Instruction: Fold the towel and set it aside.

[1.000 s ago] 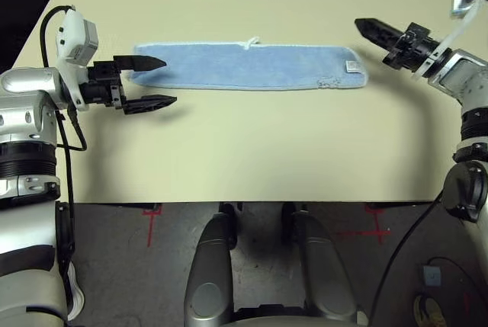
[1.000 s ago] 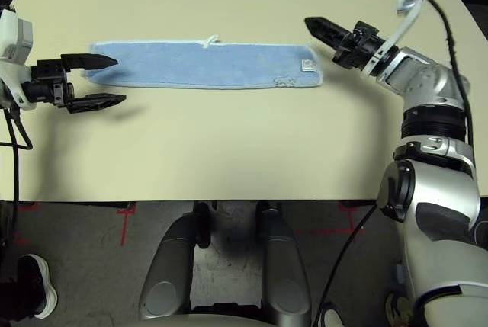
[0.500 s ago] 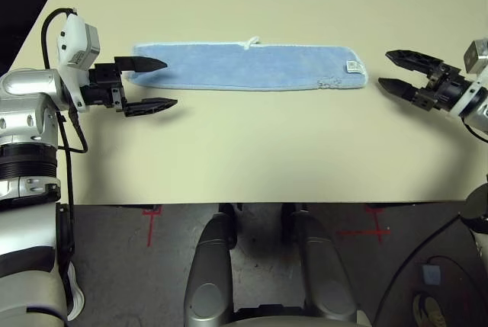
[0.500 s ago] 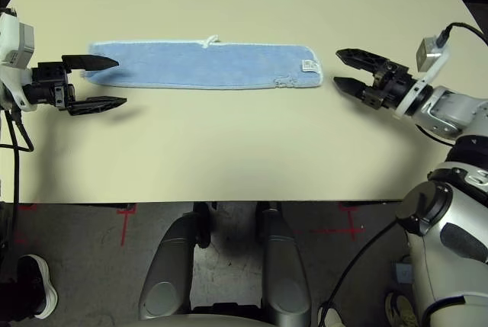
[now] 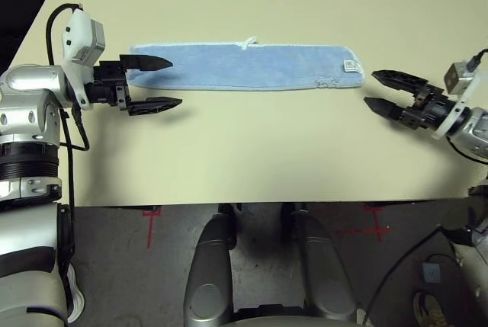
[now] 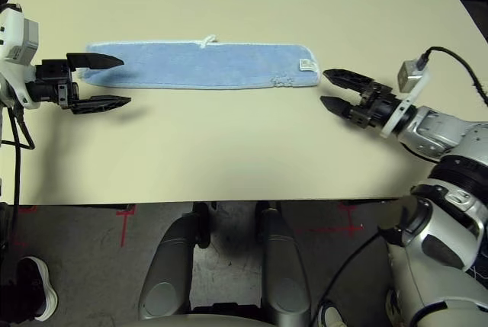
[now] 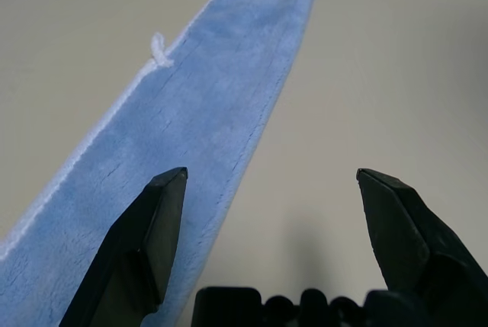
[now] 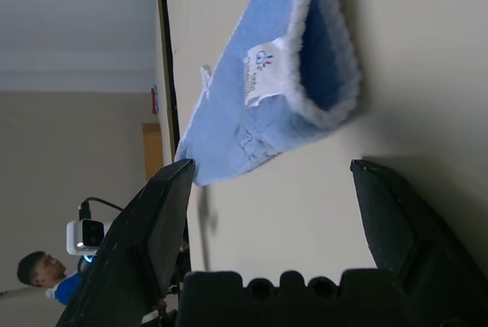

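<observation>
My right gripper sits at three o'clock on the table, fingers spread wide and holding nothing, pointing at the towel's tagged end just beyond. My left gripper at nine o'clock gapes too (one finger over the cloth). The towel lies flat, a long strip toward twelve o'clock.

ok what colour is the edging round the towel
White, against the light-blue towel; the right wrist view shows the edging best, at the near end.
</observation>
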{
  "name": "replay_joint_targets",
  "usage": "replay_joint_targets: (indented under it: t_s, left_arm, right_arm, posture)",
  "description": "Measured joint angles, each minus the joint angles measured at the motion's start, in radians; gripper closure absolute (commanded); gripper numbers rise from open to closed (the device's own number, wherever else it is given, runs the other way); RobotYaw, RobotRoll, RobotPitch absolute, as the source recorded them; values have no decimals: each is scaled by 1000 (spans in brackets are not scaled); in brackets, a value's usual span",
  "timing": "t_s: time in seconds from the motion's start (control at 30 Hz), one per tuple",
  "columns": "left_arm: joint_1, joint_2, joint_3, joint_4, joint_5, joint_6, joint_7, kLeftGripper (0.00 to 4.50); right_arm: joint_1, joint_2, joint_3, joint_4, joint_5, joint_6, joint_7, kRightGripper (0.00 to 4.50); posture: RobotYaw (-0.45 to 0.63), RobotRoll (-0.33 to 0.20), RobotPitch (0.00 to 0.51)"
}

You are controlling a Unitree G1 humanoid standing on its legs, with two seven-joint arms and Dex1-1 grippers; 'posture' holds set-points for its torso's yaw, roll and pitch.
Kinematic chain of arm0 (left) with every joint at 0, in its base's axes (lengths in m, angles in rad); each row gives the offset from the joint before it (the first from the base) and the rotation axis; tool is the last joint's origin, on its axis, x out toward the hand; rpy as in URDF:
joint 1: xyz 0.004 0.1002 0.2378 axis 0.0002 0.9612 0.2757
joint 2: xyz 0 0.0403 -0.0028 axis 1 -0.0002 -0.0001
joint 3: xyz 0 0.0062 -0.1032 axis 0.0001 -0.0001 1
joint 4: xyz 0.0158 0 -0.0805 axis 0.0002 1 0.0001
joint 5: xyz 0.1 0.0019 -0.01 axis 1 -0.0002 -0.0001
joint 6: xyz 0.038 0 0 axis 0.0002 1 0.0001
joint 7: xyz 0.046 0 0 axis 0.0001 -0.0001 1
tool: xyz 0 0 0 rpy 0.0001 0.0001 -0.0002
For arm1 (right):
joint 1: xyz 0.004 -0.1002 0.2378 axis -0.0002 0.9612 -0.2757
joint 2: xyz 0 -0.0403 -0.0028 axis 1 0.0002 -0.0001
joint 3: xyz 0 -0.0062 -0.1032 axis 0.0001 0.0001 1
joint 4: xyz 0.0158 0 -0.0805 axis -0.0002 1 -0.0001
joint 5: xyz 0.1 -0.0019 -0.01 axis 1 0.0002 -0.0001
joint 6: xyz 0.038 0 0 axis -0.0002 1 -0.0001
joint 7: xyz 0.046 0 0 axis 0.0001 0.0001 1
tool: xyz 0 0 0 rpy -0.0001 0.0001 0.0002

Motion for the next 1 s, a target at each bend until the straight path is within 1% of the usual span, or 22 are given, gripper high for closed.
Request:
replay_joint_targets:
  t_s: [0.17,0.4,0.47,0.53,0.63,0.67,0.77,0.83,0.87,1.0]
  left_arm:
    - [0,0,-2,14,1,-19,0,0]
    - [2,0,-1,36,0,-30,-1,0]
    - [2,0,-1,39,0,-31,-1,0]
    - [2,0,-1,41,0,-32,-2,0]
    - [2,1,-1,45,1,-32,-2,0]
    - [2,1,-1,46,1,-33,-3,0]
    - [1,1,-2,48,1,-35,-6,0]
    - [0,1,-2,55,2,-41,-9,0]
    - [-2,1,-3,64,3,-46,-12,0]
    - [-4,1,-4,96,10,-62,-17,0]
  right_arm:
    - [-5,62,17,-25,0,-110,-20,34]
    - [-3,69,61,-26,2,-209,-26,34]
    - [5,66,77,-28,6,-231,-26,397]
    - [16,66,83,-28,6,-254,-30,965]
    - [32,61,90,-24,5,-280,-38,2193]
    - [36,55,93,-21,4,-286,-40,2523]
    - [41,30,101,-19,25,-294,-33,3720]
    - [43,16,102,-20,37,-298,-30,4385]
    - [45,10,103,-20,39,-305,-30,4452]
    - [56,-7,108,-9,43,-332,-32,4452]
  posture:
    - [-31,0,342]
    - [-26,0,343]
    - [-26,0,343]
    - [-33,0,341]
    - [-33,0,341]
    - [-33,0,341]
    - [-40,0,340]
    - [-45,0,340]
    - [-45,0,340]
    - [-50,0,340]
